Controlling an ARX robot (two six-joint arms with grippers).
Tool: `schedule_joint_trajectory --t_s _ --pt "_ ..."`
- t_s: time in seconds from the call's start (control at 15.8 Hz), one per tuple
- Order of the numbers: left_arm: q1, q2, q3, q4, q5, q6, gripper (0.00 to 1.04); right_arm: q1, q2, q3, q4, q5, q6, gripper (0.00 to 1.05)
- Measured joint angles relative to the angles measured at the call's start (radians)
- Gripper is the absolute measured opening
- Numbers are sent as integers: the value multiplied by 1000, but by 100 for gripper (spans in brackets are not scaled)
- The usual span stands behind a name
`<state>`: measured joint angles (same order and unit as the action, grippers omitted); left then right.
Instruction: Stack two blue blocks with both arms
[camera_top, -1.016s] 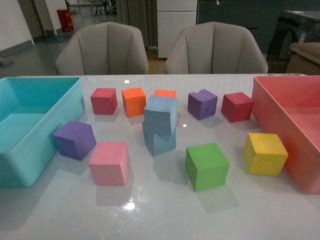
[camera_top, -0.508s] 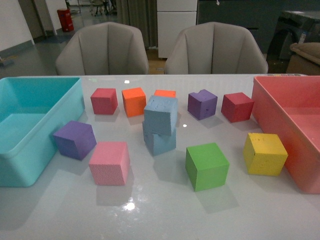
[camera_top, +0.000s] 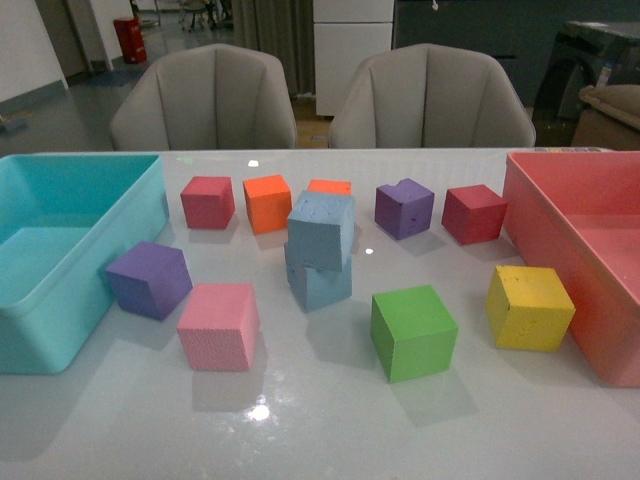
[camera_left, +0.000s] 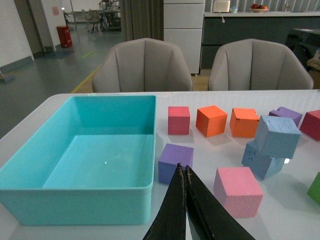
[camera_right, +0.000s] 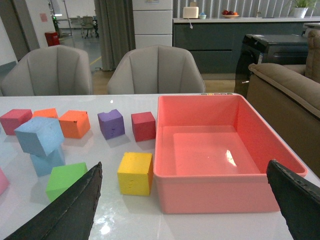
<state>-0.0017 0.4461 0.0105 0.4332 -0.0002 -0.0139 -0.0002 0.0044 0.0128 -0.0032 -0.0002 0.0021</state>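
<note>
The two blue blocks stand stacked at the table's middle: the upper one (camera_top: 322, 229) rests tilted and twisted on the lower one (camera_top: 320, 281). The stack also shows in the left wrist view (camera_left: 277, 136) and the right wrist view (camera_right: 40, 135). Neither arm shows in the front view. My left gripper (camera_left: 182, 168) is shut and empty, near the table's front, before a purple cube (camera_left: 175, 162). My right gripper (camera_right: 185, 172) is open wide and empty, in front of the pink bin (camera_right: 220, 186).
A turquoise bin (camera_top: 45, 330) stands at the left and a pink bin (camera_top: 560, 240) at the right. Around the stack lie red (camera_top: 208, 201), orange (camera_top: 267, 203), purple (camera_top: 404, 208), dark red (camera_top: 473, 213), purple (camera_top: 150, 279), pink (camera_top: 219, 326), green (camera_top: 413, 332) and yellow (camera_top: 529, 307) cubes.
</note>
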Motion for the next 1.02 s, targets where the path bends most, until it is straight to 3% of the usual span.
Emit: schedule_joint_trajectory --t_s 0.51,0.57,0.7,1.02 --pt "0 -259 0 -244 0 0 2 0 0 0 0 0 0 98" --pt "0 -438 1 -423 0 0 2 0 0 0 0 0 0 98" --pt "0 -437 1 -437 0 0 2 0 0 0 0 0 0 98" --pt "0 -437 1 -436 0 0 49 0 0 0 0 0 0 98"
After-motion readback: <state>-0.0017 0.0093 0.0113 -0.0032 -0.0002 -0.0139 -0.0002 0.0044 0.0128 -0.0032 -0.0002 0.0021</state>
